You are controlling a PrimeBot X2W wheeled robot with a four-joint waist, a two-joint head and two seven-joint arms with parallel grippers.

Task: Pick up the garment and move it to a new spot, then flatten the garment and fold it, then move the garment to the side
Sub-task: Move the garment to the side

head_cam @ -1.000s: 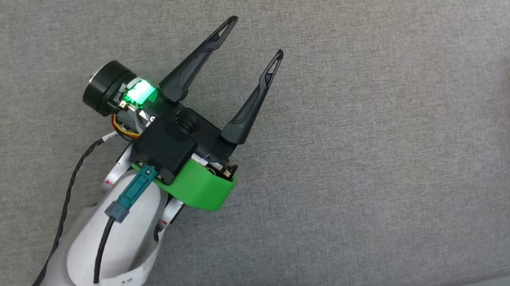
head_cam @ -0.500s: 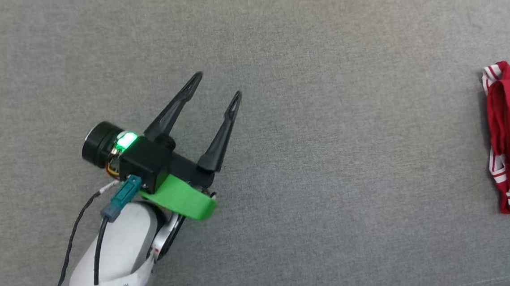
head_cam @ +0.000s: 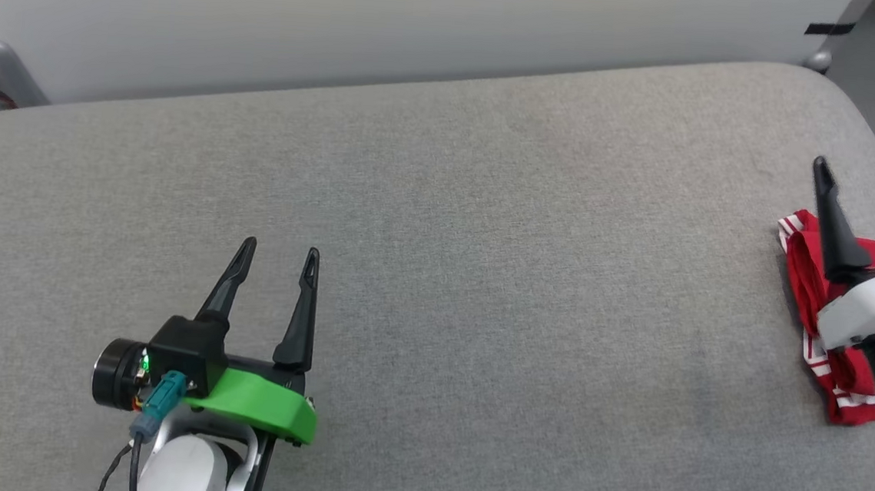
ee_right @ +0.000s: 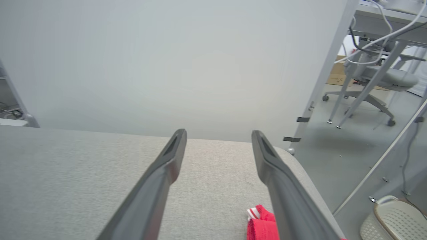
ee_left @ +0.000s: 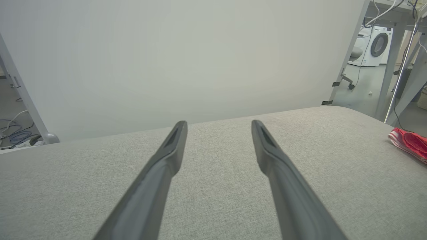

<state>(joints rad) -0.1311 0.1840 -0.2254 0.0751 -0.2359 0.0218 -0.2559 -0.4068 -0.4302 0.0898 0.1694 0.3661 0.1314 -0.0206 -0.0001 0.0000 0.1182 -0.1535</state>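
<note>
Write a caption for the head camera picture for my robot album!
Left gripper open over the grey cushion; right gripper open above the folded red garment at the cushion's right end.

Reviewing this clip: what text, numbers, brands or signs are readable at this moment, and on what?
None can be read.
Folded red jersey with red-white striped trim: no lettering faces any camera.
Brown cardboard box in the background: any print is too small to read.

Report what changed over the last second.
The head camera tilted up, so the whole picture shifted; the wall behind the grey surface now shows. The right gripper, open, has come into view over the garment. The left gripper stayed open and empty; the garment stayed folded at the surface's right end, unheld.
</note>
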